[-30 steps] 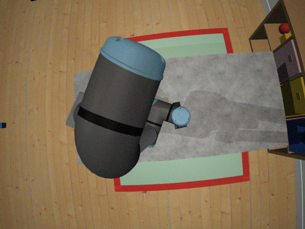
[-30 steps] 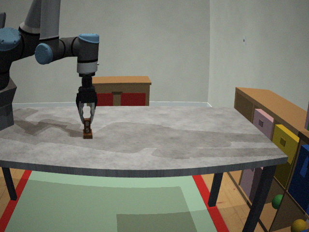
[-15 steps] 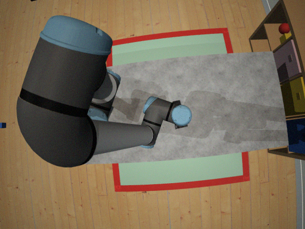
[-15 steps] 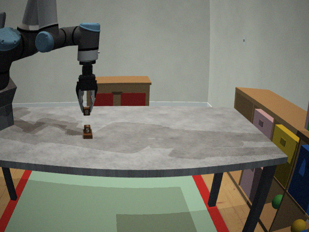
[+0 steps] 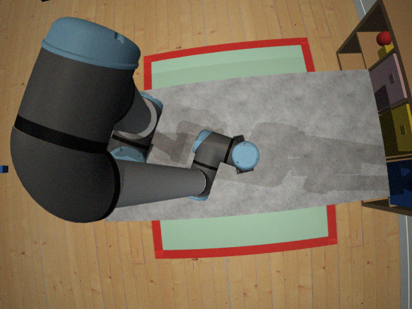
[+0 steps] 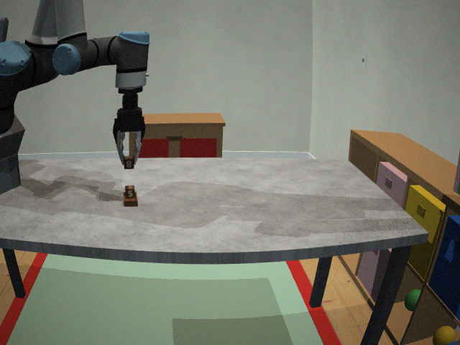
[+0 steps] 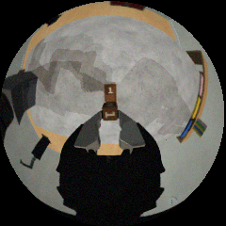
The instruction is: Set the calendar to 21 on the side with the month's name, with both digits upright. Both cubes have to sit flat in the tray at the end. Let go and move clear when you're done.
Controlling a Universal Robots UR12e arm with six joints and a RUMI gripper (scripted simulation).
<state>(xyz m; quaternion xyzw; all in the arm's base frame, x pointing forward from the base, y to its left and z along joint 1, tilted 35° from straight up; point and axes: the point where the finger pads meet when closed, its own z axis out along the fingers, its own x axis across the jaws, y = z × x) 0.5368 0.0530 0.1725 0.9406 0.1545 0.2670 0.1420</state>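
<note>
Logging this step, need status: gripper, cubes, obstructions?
Gripper shut on the cube showing 8, raised. Cube showing 5 in tray. No obstruction seen.

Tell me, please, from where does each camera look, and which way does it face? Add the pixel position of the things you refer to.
Top: high above, facing down on table (image 5: pixel 332 116) (image 6: pixel 297 223) (image 7: pixel 155 47) and arm (image 5: pixel 159 183) (image 6: pixel 100 52).
Exterior: beside the table, facing across it; arm and gripper (image 6: pixel 129 163) (image 7: pixel 110 111) show.
Wrist: on the arm's end, facing past the fingers, which show, to the table.
Exterior and wrist share the held cube (image 6: pixel 129 163) (image 7: pixel 109 113).

one cube (image 6: pixel 129 192) sits in the tray (image 6: pixel 130 203), below the other (image 6: pixel 129 162).
</note>
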